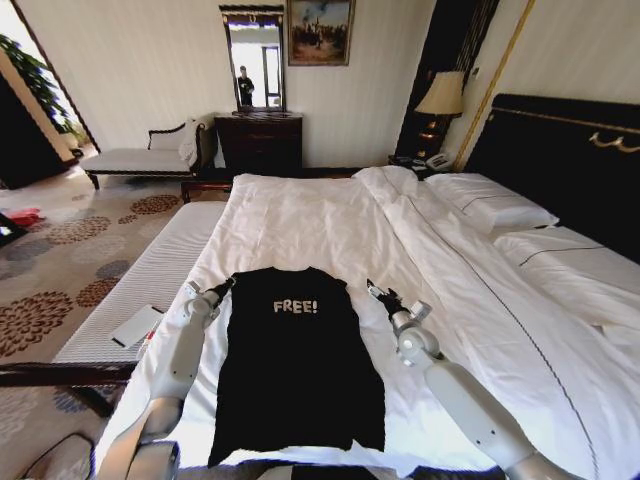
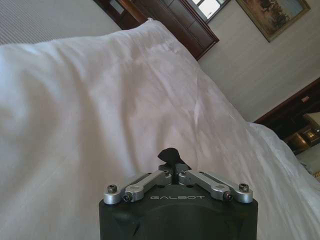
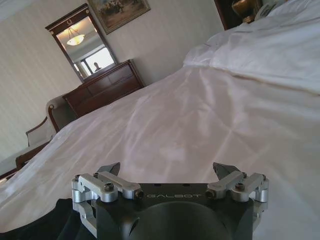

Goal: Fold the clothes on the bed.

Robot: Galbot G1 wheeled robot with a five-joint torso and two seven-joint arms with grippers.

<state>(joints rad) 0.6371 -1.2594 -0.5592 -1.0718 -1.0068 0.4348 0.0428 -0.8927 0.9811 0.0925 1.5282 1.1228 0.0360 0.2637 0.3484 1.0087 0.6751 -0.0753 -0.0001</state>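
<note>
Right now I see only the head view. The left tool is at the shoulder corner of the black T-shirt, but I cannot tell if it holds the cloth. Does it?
Observer: Yes. The left wrist view shows the left tool shut, with a small fold of the T-shirt pinched at its tips.
Operator: And the right tool?
Observer: The right tool is open, tips wide apart, with nothing between them.
Operator: What lies in front of it?
Observer: Bare white duvet. The black cloth is off to one side of the tool body, not between the tips.
</note>
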